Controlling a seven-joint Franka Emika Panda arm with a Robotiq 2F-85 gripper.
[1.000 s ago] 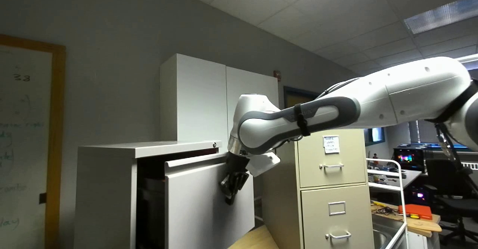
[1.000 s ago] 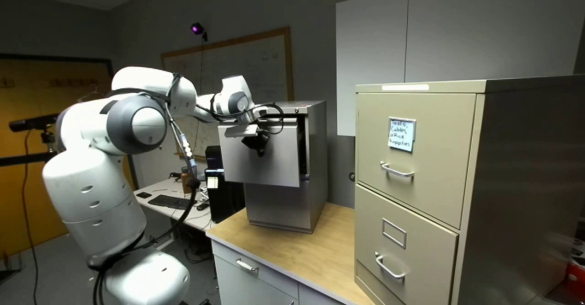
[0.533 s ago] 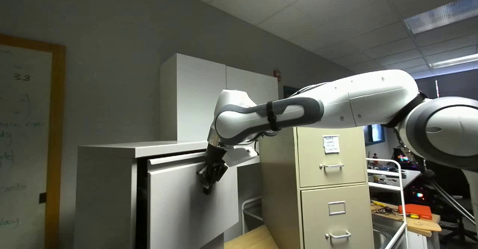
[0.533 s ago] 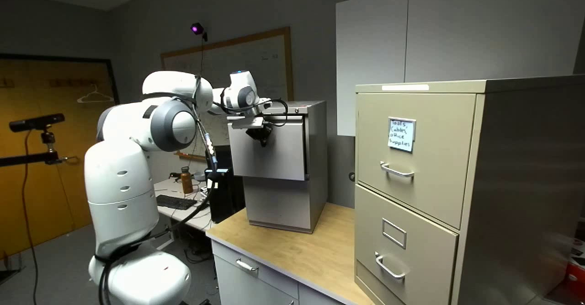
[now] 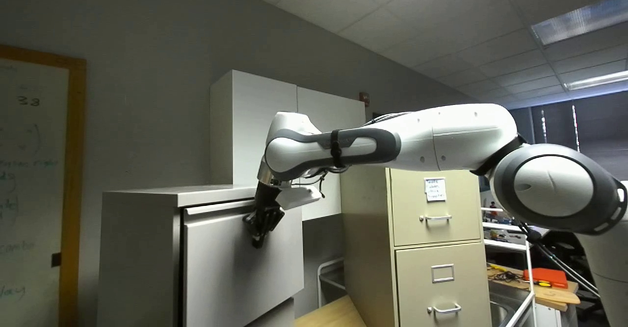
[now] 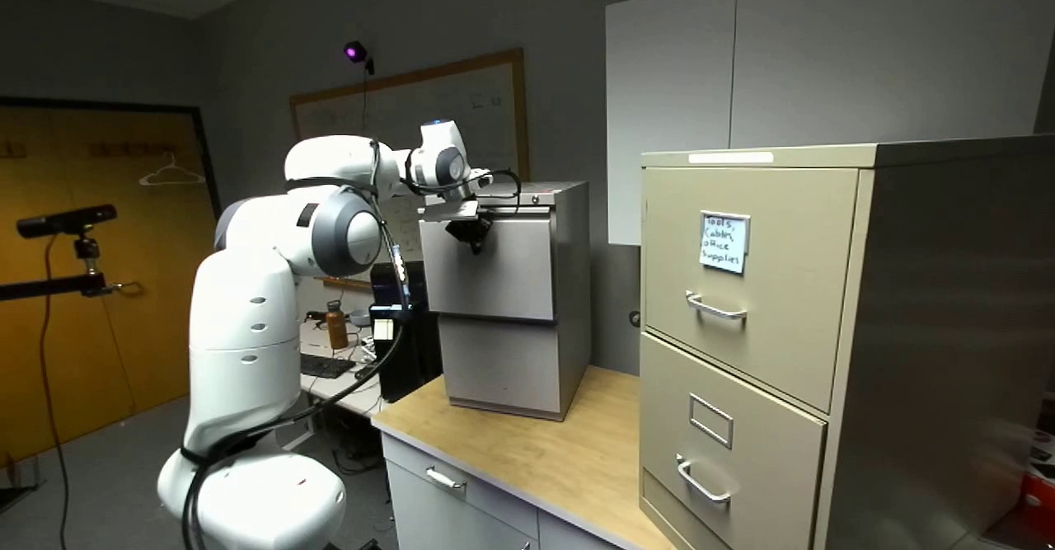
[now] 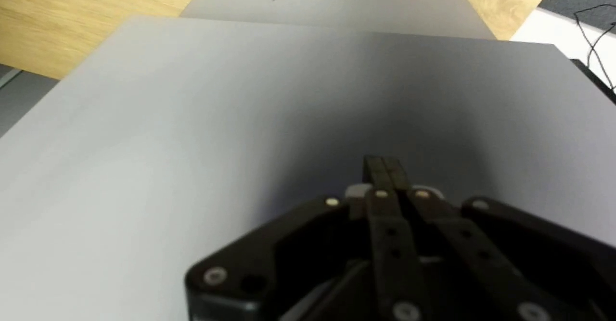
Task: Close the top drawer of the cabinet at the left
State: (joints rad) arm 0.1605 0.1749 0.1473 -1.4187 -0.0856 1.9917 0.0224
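The white cabinet (image 5: 137, 258) stands on a wooden counter, and it also shows in an exterior view (image 6: 574, 303). Its top drawer (image 5: 240, 278) has a plain flat front and is nearly shut; a narrow dark gap shows along its side edge. In an exterior view the drawer (image 6: 507, 282) sticks out slightly over the lower front. My gripper (image 5: 257, 242) points down against the upper part of the drawer front and seems to touch it. In the wrist view the gripper's (image 7: 386, 164) fingertips are together with nothing between them, and the drawer front (image 7: 192, 114) fills most of the picture.
A beige filing cabinet (image 5: 439, 268) with metal handles stands beside the white cabinet, also in an exterior view (image 6: 750, 352). A white two-door cupboard (image 5: 265, 126) hangs behind. The wooden counter (image 6: 503, 443) carries the white cabinet. A desk with a keyboard (image 6: 325, 366) is behind the arm.
My arm and gripper have moved toward the white cabinet against the drawer front. The top drawer has slid inward from clearly open to nearly shut.
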